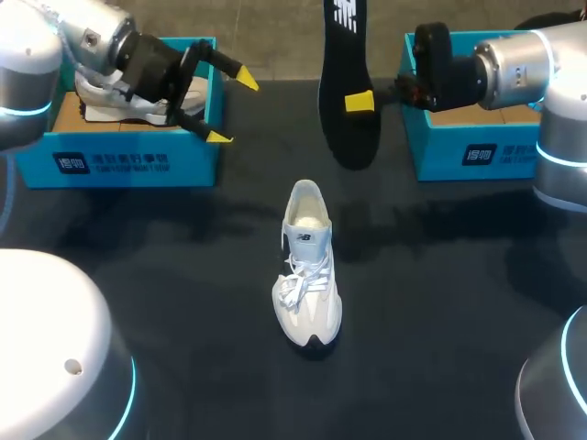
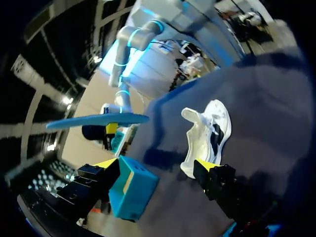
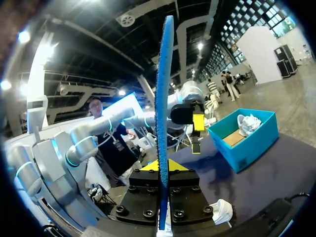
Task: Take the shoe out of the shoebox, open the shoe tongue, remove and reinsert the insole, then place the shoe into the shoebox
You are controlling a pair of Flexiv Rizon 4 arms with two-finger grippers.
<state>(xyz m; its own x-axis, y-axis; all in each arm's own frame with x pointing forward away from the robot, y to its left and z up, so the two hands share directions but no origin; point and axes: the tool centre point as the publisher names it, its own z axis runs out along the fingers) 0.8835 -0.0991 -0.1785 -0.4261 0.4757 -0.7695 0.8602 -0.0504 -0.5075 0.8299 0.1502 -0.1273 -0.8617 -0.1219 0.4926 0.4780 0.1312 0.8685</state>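
The shoe (image 1: 307, 266) is out, its insole (image 1: 351, 137) removed and pinched in the right gripper (image 1: 360, 102). The left gripper (image 1: 232, 108) gapes wide, empty. Reinserting and boxing remain.

The insole (image 1: 347, 92) runs off the head view's far edge and hides one finger of the right claw (image 1: 356, 101). The left claw (image 1: 233, 109) covers part of the second shoe (image 1: 96, 99) in the left shoebox (image 1: 119, 163).

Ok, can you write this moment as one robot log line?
right gripper: shut on insole, aloft | left gripper: open, empty | shoe: upright on table, insole out
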